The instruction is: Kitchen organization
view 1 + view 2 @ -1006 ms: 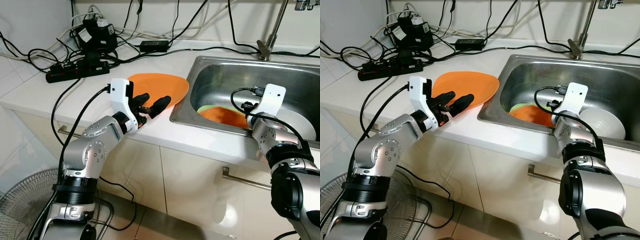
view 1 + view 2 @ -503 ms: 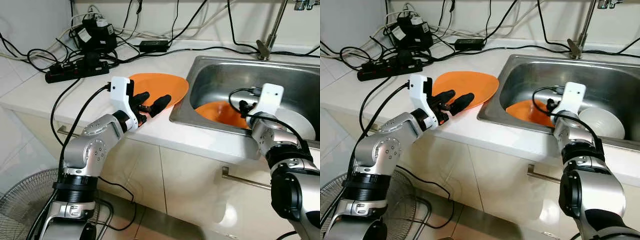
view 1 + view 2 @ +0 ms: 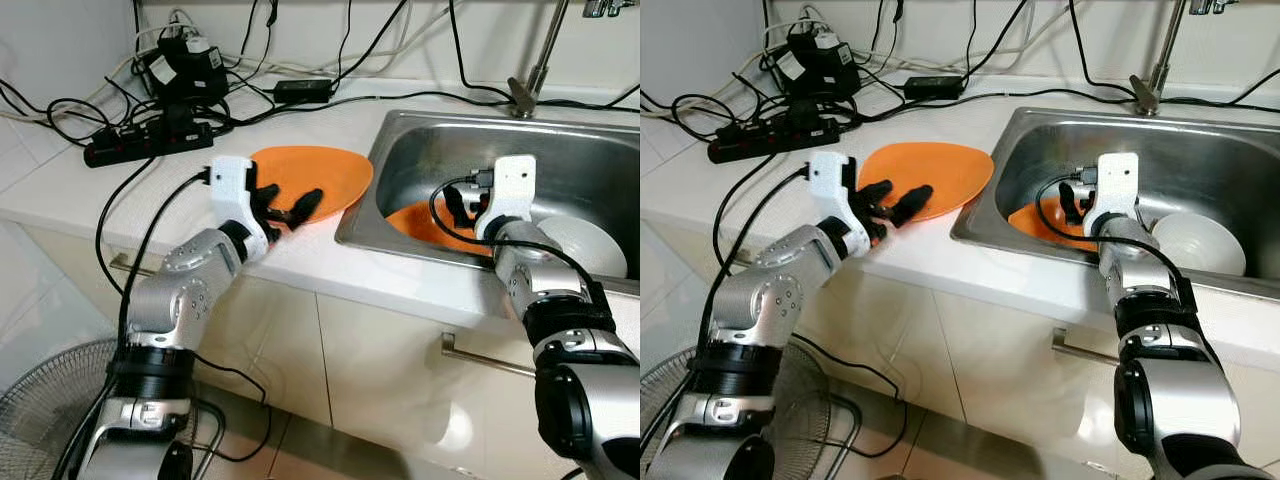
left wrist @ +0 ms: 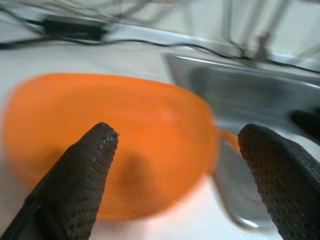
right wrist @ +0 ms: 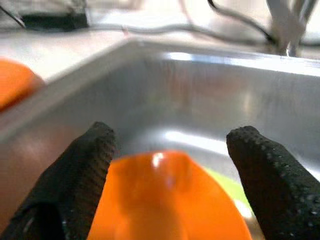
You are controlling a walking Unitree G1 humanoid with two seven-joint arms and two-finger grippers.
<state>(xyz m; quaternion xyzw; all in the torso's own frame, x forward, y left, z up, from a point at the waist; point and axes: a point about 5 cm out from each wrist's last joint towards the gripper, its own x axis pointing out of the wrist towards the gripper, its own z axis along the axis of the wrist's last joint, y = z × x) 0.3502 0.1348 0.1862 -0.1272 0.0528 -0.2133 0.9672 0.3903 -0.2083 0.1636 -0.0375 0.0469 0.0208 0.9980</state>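
An orange plate (image 3: 318,172) lies flat on the white counter, its right edge at the sink's rim. My left gripper (image 3: 286,206) hovers open at the plate's near edge, and the plate (image 4: 125,125) lies between and beyond its two fingers. An orange bowl (image 3: 432,222) rests tilted in the steel sink (image 3: 400,265). My right gripper (image 3: 456,206) reaches down into the sink just above that bowl. It stands open, with the bowl (image 5: 165,200) low between its fingers. A green sliver (image 5: 226,184) peeks out behind the bowl.
A white bowl (image 3: 592,245) sits in the sink at the right. The tap (image 3: 528,88) stands behind the sink. A power strip (image 3: 148,145), adapters and tangled cables crowd the counter's back left. A floor fan (image 3: 40,420) stands low at the left, by the cabinet front.
My right gripper has moved left, to just above the orange bowl. The bowl now hides most of the green piece. My left gripper has edged forward over the plate's rim.
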